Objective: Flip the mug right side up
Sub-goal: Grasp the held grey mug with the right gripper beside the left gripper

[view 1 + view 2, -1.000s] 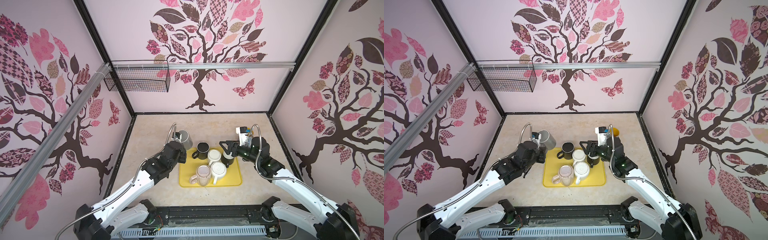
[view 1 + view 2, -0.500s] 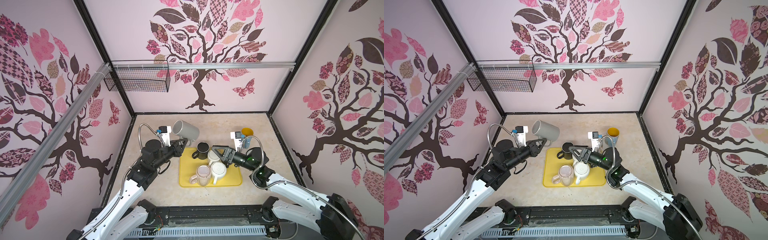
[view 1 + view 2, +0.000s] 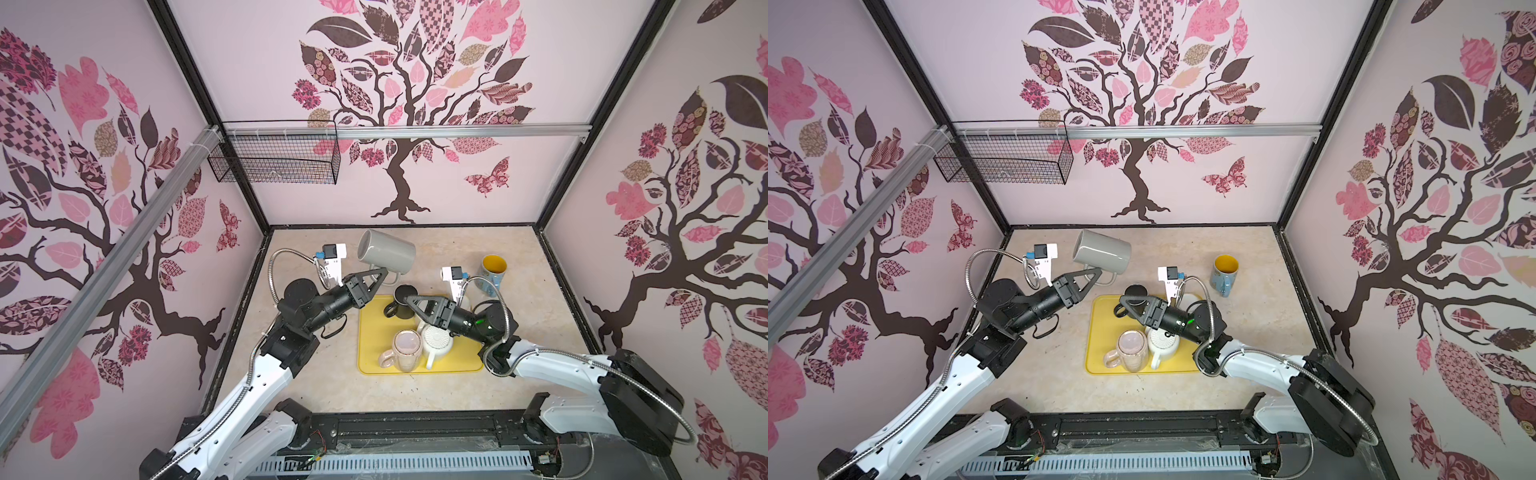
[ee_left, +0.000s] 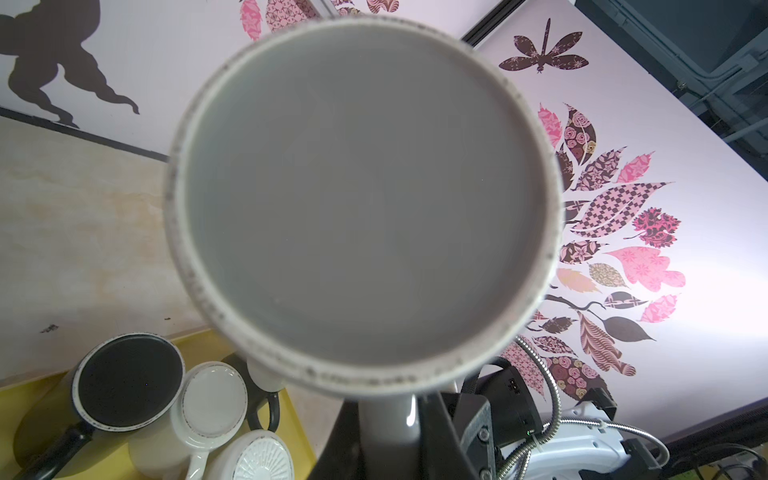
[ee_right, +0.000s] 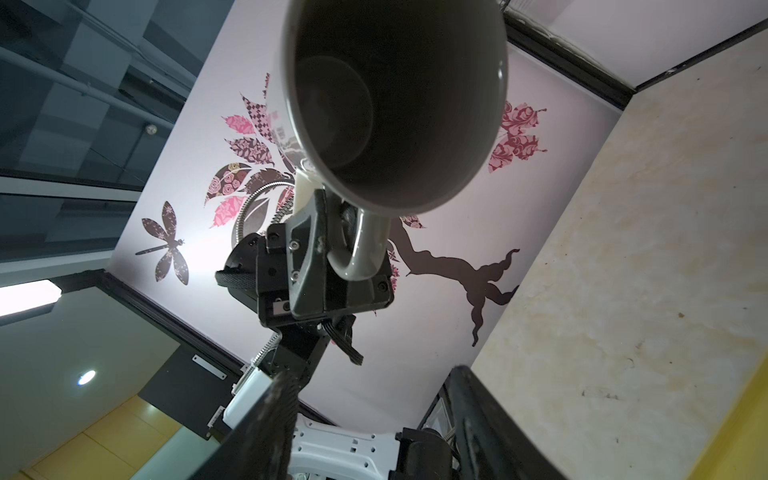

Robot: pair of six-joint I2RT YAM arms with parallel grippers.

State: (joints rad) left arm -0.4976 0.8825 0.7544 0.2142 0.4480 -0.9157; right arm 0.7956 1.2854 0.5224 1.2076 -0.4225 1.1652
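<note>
Tabletop tray [image 3: 371,332] holds five mugs [image 3: 406,350]. At 12 o'clock left gripper [image 3: 380,275] clamps sideways grey mug [image 3: 386,252] handle; right gripper [image 3: 409,300] fingers [image 5: 266,424] apart.

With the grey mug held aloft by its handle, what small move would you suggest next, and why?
Probably roll the left wrist to bring the mouth upward: the left gripper is shut on the handle, and the grey mug lies sideways in the air.

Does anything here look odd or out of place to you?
Yes: the grey mug is off the table, on its side in the air, held by its handle in the left gripper, behind the yellow tray. The black mug on the tray is upside down. Nothing looks spilled or broken.
</note>
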